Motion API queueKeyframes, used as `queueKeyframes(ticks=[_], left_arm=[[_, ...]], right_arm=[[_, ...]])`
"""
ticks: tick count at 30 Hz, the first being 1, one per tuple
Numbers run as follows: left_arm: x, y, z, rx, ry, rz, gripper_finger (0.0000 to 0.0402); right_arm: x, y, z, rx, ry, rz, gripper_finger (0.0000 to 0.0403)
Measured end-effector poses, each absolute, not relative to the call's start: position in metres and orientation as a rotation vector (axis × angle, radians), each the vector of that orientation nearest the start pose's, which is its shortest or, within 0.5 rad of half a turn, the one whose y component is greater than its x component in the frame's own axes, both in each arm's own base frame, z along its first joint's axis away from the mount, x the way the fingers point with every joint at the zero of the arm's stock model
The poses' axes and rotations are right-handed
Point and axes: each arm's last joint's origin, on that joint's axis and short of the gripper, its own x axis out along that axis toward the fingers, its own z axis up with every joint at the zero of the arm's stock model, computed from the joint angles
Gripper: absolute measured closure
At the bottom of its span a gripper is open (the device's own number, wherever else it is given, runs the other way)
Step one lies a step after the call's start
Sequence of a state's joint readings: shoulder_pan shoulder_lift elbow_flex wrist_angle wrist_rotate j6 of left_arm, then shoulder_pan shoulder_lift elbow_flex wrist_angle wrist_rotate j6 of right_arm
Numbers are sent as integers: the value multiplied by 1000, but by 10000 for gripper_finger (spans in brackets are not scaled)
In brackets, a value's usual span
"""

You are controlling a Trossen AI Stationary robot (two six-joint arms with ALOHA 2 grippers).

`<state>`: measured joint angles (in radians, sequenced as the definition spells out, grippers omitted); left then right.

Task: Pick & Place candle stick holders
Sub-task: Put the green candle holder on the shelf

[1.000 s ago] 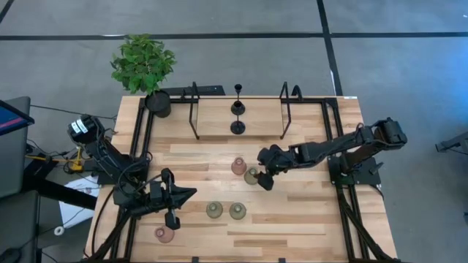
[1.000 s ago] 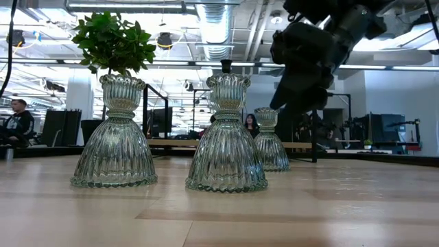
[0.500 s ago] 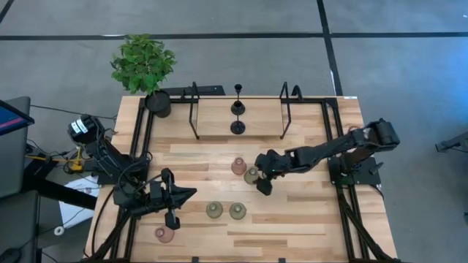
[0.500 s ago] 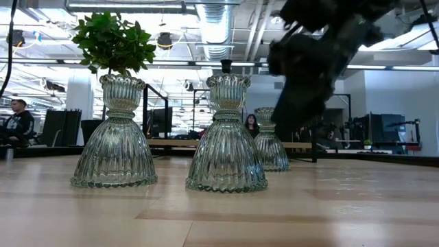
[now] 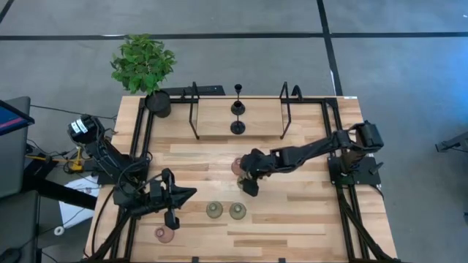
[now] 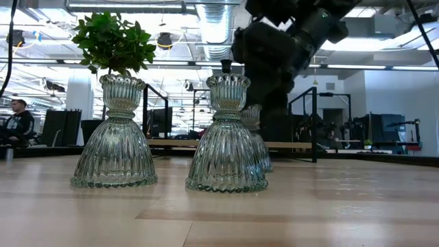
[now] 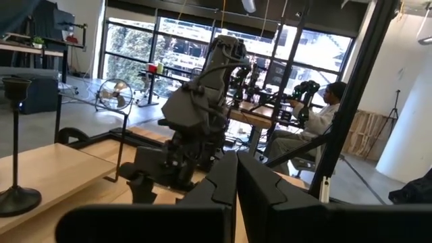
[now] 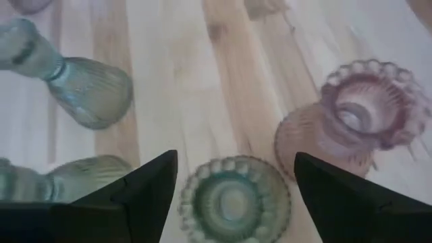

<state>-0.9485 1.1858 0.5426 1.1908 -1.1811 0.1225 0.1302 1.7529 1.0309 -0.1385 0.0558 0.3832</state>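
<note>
Wood table (image 5: 292,226) fills the middle of the high view, with a potted plant (image 5: 144,66) at its upper left corner; the pot holds leafy green growth. Two tall black wire frames (image 5: 194,111) stand near the upper edge, and between them sit two thin black holders (image 5: 238,109) on round bases.

From the right of the frame the right arm stretches to the table's center, where the right gripper (image 5: 249,177) hangs over an olive-green glass holder (image 8: 234,198), its fingers (image 8: 145,182) spread wide to either side of it and not touching it. A pink glass holder (image 8: 356,118) stands just beside the green one. Two more green glass holders (image 5: 225,211) stand side by side lower in the frame.

At lower left, the left gripper (image 5: 189,193) waits, its fingers pressed together on nothing. Another pink holder (image 5: 164,234) stands near the bottom edge, below that arm.
</note>
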Motion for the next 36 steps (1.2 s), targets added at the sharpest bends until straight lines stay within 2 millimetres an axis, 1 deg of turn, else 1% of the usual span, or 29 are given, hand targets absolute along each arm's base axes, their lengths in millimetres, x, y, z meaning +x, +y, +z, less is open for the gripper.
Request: queueKeyframes(ticks=[2,4,7,10,14,19,23,28,30,33,36], left_arm=[[150,-163,290,-356,-249,242,392],[150,-163,290,-358,-250,241,392],[150,-163,290,-357,-250,242,392],[150,-163,290,-356,-249,242,392],[150,-163,290,-356,-250,242,392],[150,-163,290,-354,-249,242,392],[150,-163,290,-354,-249,242,392],[150,-163,290,-354,-249,242,392],[150,-163,290,-354,-249,242,392],[150,-163,290,-354,-249,242,392],[150,-163,290,-354,-249,242,392]], right_arm=[[350,42,172,281,874,-106,126],[349,40,170,284,897,-116,148],[346,40,167,289,941,-107,197],[345,41,168,287,947,-96,253],[343,42,174,272,937,-80,254],[336,40,188,271,926,-81,254],[325,36,204,261,923,-133,254],[311,20,231,371,862,-212,254],[309,14,246,395,834,-245,254],[307,6,270,360,815,-309,254],[311,-6,291,327,822,-341,254]])
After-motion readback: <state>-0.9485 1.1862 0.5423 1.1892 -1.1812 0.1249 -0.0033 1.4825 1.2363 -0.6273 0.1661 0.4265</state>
